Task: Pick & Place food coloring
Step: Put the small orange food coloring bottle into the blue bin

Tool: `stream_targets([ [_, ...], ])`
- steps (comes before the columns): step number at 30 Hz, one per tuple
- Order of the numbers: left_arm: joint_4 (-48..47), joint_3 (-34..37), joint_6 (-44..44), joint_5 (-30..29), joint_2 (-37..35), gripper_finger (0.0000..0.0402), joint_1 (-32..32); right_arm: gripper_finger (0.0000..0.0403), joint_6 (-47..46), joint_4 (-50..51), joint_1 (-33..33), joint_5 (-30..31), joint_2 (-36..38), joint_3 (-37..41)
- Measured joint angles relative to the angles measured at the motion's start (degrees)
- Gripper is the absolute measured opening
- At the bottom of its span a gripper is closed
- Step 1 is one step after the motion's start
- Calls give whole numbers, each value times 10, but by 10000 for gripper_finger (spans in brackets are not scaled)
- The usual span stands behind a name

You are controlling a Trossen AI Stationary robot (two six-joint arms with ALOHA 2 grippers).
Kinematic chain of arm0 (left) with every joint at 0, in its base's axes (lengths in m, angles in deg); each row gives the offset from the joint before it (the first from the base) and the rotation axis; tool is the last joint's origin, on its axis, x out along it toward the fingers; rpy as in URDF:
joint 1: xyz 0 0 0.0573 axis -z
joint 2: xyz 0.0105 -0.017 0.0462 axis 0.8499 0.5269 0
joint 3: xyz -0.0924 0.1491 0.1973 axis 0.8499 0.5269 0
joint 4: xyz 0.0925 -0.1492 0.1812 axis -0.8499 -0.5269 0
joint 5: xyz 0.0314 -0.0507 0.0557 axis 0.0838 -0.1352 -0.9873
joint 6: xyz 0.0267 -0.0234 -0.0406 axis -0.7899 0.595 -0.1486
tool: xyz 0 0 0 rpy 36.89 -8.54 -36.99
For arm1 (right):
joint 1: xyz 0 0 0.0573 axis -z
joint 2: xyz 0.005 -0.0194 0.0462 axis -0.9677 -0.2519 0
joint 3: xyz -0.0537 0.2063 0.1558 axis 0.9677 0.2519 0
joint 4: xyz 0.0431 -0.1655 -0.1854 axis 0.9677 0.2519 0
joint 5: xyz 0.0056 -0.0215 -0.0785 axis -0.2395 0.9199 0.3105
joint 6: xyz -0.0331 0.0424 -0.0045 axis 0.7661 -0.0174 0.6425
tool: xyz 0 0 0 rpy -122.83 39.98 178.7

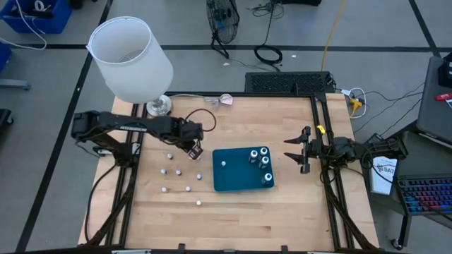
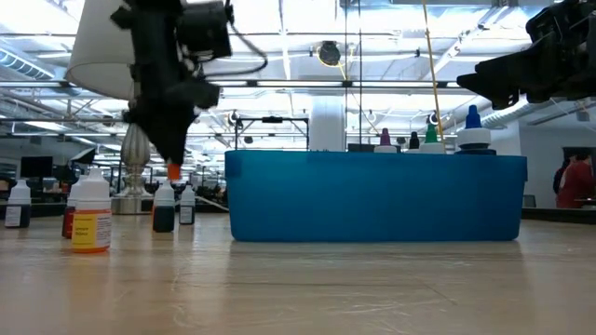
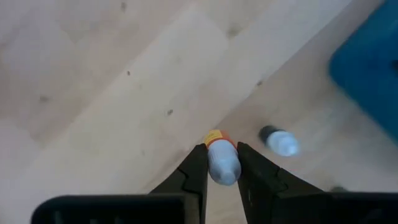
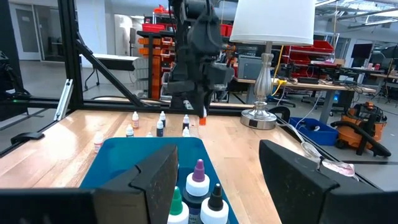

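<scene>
My left claw (image 3: 221, 163) is closed tight on one small bottle (image 3: 222, 160), orange end out, held above the table (image 1: 233, 212) left of the blue tray (image 1: 236, 180) at frame centre. Right claw (image 1: 299, 149) waits partly open, empty.

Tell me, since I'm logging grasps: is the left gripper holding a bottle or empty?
Holding. In the left wrist view the left gripper has its jaws shut on a small bottle with an orange band, lifted above the table.

Wooden table (image 1: 282, 204) bears tray (image 1: 236, 182), bottles (image 1: 178, 172), lamp (image 1: 157, 106).
</scene>
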Motion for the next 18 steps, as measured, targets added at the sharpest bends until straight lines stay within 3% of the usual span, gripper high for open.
stream_targets([
  [3,-47,-66,11,-18,6,63,16,212,0,0,0,0,0,0],
  [9,-55,-195,-16,-34,64,63,62,212,0,-1,0,0,0,0],
  [18,-53,-380,-118,-26,257,63,104,212,0,0,0,0,0,0],
])
